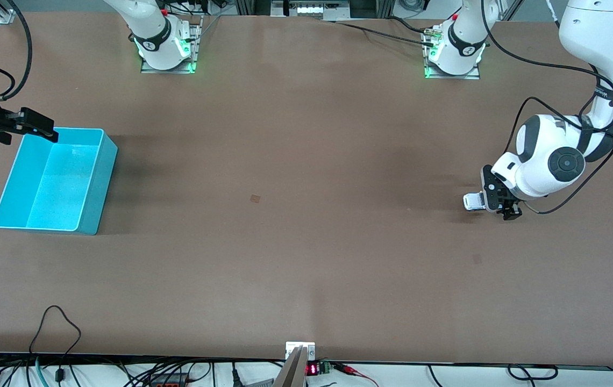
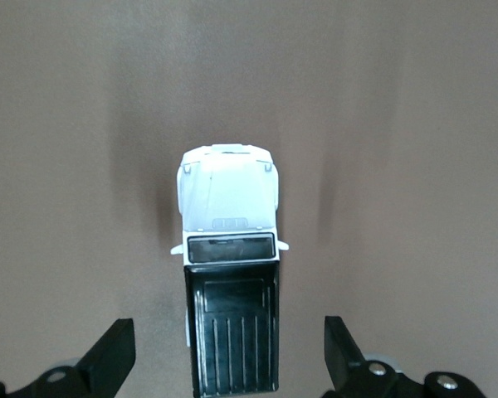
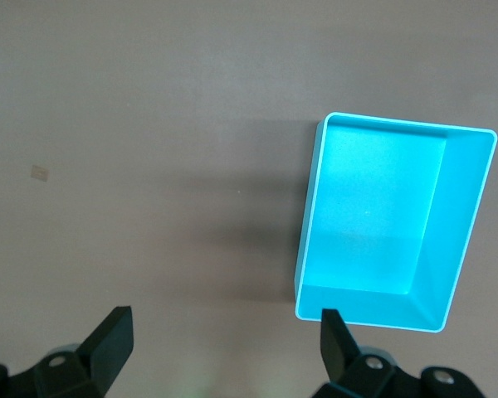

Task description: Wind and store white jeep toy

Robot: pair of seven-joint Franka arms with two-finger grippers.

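Note:
The white jeep toy (image 1: 473, 201) stands on the brown table toward the left arm's end. In the left wrist view the white jeep toy (image 2: 230, 274) shows its white hood and black roof panel. My left gripper (image 1: 500, 204) is low over the jeep's rear end. It is open (image 2: 228, 365), with one finger on each side of the roof and a gap on both sides. My right gripper (image 1: 43, 128) is open and empty (image 3: 224, 348), up over the rim of the turquoise bin (image 1: 103, 161) at the right arm's end.
The turquoise bin (image 3: 311, 207) holds nothing that I can see. A small tan mark (image 1: 255, 198) lies on the table's middle. Cables and a small display (image 1: 312, 368) run along the table edge nearest the front camera.

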